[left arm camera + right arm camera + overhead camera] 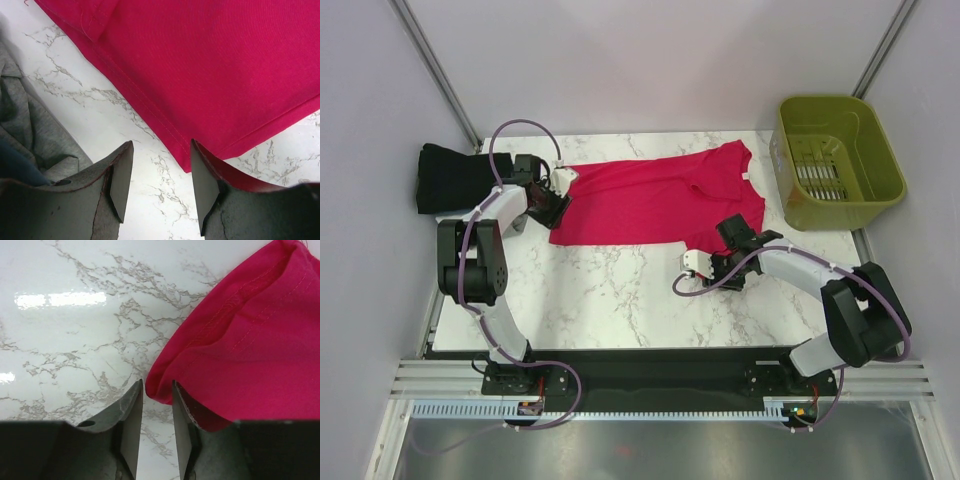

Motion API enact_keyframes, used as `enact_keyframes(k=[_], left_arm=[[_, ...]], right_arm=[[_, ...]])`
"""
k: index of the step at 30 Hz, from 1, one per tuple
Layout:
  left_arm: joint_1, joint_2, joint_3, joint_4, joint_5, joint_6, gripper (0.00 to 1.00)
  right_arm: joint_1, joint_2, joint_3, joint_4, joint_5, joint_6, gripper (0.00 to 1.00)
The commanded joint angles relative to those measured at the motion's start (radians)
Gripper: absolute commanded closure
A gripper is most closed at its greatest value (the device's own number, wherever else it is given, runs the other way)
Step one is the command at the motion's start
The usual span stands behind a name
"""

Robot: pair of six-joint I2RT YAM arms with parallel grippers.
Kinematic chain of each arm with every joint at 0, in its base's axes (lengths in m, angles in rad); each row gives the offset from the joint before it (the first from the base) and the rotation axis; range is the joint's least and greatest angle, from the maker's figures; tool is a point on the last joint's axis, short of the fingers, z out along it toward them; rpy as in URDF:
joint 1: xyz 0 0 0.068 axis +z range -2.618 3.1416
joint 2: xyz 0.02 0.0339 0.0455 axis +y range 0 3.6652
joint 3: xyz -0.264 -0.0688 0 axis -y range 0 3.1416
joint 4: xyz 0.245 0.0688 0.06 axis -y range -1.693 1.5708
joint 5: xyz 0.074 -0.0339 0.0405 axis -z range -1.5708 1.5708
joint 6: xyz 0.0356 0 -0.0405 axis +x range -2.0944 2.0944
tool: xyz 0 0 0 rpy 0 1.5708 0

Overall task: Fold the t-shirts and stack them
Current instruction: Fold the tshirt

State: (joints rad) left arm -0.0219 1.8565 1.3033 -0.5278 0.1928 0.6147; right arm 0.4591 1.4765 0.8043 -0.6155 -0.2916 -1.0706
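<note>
pincers at both near ends of a pink shirt spread on marble.

the left pincer (161,150) stood released, bare marble in its gap, one finger over the corner of the pink shirt (650,200) at the hem. the right pincer (157,387) had its jaws drawn close, with a folded, stitched edge of the same shirt at their tips (whether it was pinched or only touched i could not tell). the shirt lay flat across the far half of the table (610,290), hem toward the left arm and collar toward the right. just beside the left pincer lay grey cloth (35,135), and a black shirt (445,178) sat at the table's far left edge. a basket (835,160) stood at the far right, apart from the shirt.
</note>
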Motion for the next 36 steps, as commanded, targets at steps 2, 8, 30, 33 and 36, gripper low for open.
enact_keyframes(k=[2,8,30,33,36], left_arm=[[0.004,0.012,0.030,0.000,-0.010,-0.044,0.44],[0.013,0.006,0.018,-0.057,0.022,-0.105,0.44],[0.054,0.053,-0.009,-0.113,0.034,-0.194,0.52],[0.056,0.059,-0.013,-0.113,0.039,-0.194,0.53],[0.056,0.070,-0.007,-0.126,0.057,-0.197,0.66]], right_arm=[[0.003,0.027,0.010,0.045,-0.003,0.000,0.66],[0.003,0.028,0.013,0.056,0.012,0.024,0.98],[0.004,0.036,0.019,0.086,0.032,0.092,1.00],[0.003,0.033,0.015,0.091,0.029,0.098,1.00],[0.004,0.034,0.013,0.092,0.035,0.103,1.00]])
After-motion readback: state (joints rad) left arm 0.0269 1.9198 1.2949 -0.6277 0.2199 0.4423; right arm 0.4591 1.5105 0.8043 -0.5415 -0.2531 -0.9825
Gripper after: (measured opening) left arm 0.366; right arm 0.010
